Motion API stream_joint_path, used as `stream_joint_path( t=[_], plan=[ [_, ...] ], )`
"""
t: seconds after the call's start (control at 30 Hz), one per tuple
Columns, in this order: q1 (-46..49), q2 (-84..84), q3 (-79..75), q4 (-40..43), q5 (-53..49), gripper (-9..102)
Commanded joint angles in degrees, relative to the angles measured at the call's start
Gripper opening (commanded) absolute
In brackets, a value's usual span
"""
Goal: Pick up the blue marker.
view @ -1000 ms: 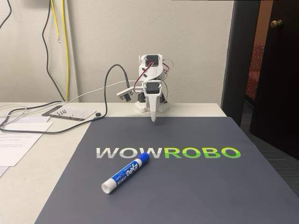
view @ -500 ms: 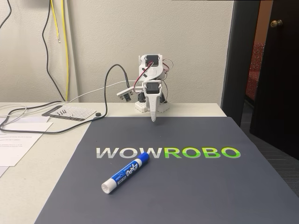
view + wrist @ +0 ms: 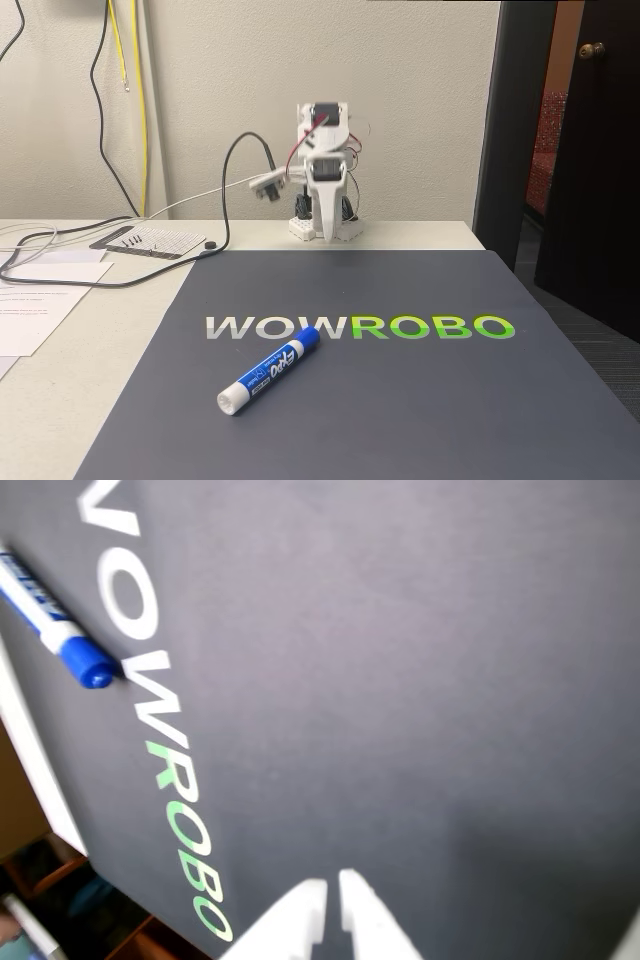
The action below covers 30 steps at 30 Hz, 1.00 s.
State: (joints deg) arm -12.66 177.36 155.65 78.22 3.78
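So here's where your setup stands: the blue marker (image 3: pixel 268 371) is lying flat on the dark grey mat (image 3: pixel 400 400), just below the white "WOW" part of the WOWROBO lettering (image 3: pixel 360 327) in the fixed view, angled so the blue cap points up toward the letters and the white end points toward the near left corner of the mat. In the wrist view you can catch the marker (image 3: pixel 55 625) in the top left corner, cap end right next to the first letters of the logo, with part of the barrel cut off by the frame edge. Your arm (image 3: pixel 325 175) is sitting at the far side of the bench (image 3: pixel 90 360) against the wall, folded up, with the end effector (image 3: pixel 327 237) pointing down at a slant near the back edge of the mat, well apart from the marker. In the wrist view the end effector (image 3: pixel 333 890) pokes in from the bottom edge, and you can see its two white fingertips (image 3: pixel 305 900) almost touching, just a thin sliver of gap between them and nothing held. Off to the left on the bench you've got some papers (image 3: pixel 30 300), a black cable (image 3: pixel 235 190) looping over from the arm, and a small gridded white board (image 3: pixel 150 240). A dark door (image 3: pixel 590 150) stands on the right.
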Motion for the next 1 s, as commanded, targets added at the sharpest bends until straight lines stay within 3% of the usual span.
stream_joint_path(
  t=[0.0, 0.27, 0.7, 0.83, 0.97],
  plan=[
    [-0.4, -14.3, -14.1, 2.0, -0.3, 0],
    [-1.1, -42.0, -46.3, 9.8, -3.6, 0],
    [-0.8, -85.3, -94.1, 16.3, -23.9, 0],
    [-0.8, -100.1, -113.5, 21.2, -31.0, 0],
    [-1.1, -117.2, -141.5, 31.6, -37.4, 0]
  ],
)
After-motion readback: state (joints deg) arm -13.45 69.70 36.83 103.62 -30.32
